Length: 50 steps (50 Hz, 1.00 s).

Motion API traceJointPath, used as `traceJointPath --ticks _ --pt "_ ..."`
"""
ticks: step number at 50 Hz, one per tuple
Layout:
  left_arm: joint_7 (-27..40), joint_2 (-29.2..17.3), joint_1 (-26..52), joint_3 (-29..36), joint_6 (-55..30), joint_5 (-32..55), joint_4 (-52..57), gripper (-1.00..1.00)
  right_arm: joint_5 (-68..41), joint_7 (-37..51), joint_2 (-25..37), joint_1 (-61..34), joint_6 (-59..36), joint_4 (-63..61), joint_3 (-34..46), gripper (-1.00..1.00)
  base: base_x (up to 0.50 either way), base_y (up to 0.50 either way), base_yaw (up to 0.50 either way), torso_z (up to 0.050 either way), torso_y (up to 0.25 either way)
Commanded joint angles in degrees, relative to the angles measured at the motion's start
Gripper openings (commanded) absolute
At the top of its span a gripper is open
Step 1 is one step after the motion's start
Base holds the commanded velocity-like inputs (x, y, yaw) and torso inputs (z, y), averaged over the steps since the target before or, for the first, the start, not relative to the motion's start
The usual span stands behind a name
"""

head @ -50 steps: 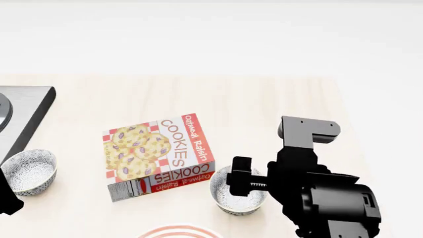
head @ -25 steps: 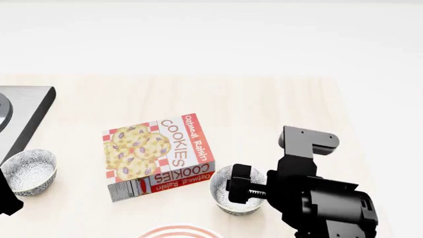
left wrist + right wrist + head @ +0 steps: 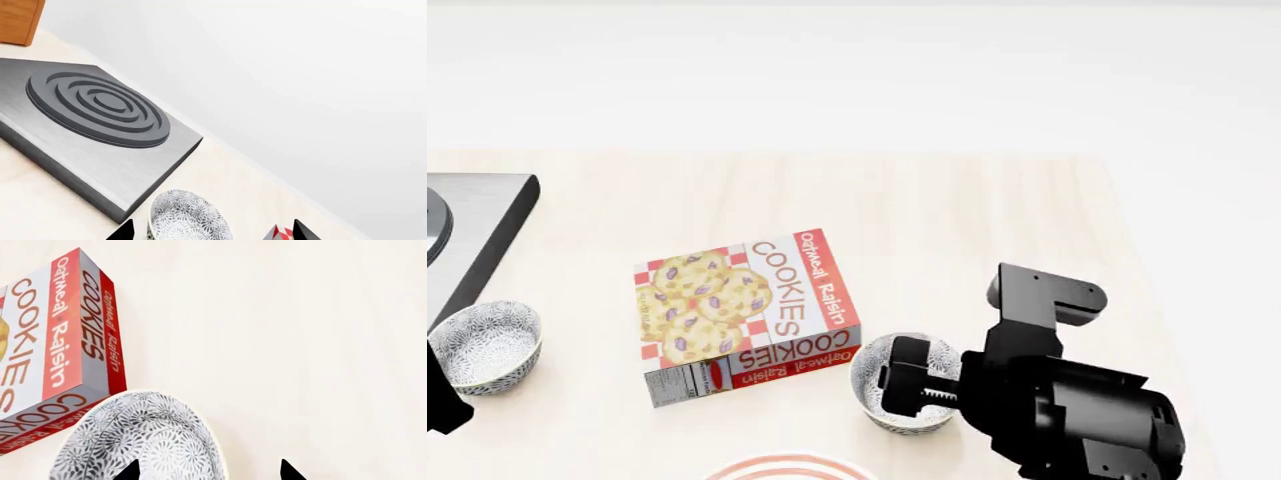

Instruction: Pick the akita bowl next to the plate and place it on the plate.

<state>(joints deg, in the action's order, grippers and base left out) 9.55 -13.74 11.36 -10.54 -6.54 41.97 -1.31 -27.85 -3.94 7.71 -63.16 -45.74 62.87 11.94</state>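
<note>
The akita bowl, black-and-white speckled, sits on the table just beyond the red-ringed plate, of which only the rim shows at the frame's bottom edge. My right gripper hangs low over that bowl. In the right wrist view the right gripper is open, with one fingertip over the akita bowl and the other past its rim, above bare table. The left gripper is open near a second, identical bowl at the far left.
A cookie box lies flat, touching or almost touching the akita bowl's left side. The second speckled bowl sits at the left edge near a grey stove plate. A wooden object stands behind the stove.
My right arm has come down and a little left in the head view, bringing its gripper lower over the akita bowl. The bowls, box and left arm have not moved.
</note>
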Motion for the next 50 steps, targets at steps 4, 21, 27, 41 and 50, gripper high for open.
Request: traceJointPath --ticks 4,21,27,41,50 --pt "0.2 -0.2 -0.1 0.2 0.2 0.3 0.0 1.0 -0.7 -1.2 -0.1 0.3 -0.1 0.7 -0.2 1.0 0.0 0.0 0.0 0.0 0.0" --pt "1.0 -0.5 -0.3 0.6 0.0 0.8 0.8 1.0 -1.2 -1.7 0.0 0.1 0.5 2.0 -0.5 1.0 0.0 0.0 0.0 0.0 0.0" --pt "1.1 -0.6 -0.4 0.7 0.0 0.9 1.0 1.0 -0.9 -1.2 0.0 0.3 1.0 1.9 -0.3 -1.0 0.0 0.0 0.0 0.0 0.0" --pt "1.1 -0.9 -0.4 0.8 0.2 1.2 0.7 1.0 -0.9 2.4 1.1 3.7 -1.3 -8.4 0.5 -1.0 0.0 0.0 0.0 0.0 0.0" --pt "0.8 -0.9 -0.3 1.0 0.8 1.1 0.0 1.0 -3.5 6.6 4.1 8.8 -8.3 -28.6 0.0 -1.0 0.0 0.0 0.0 0.0 0.0"
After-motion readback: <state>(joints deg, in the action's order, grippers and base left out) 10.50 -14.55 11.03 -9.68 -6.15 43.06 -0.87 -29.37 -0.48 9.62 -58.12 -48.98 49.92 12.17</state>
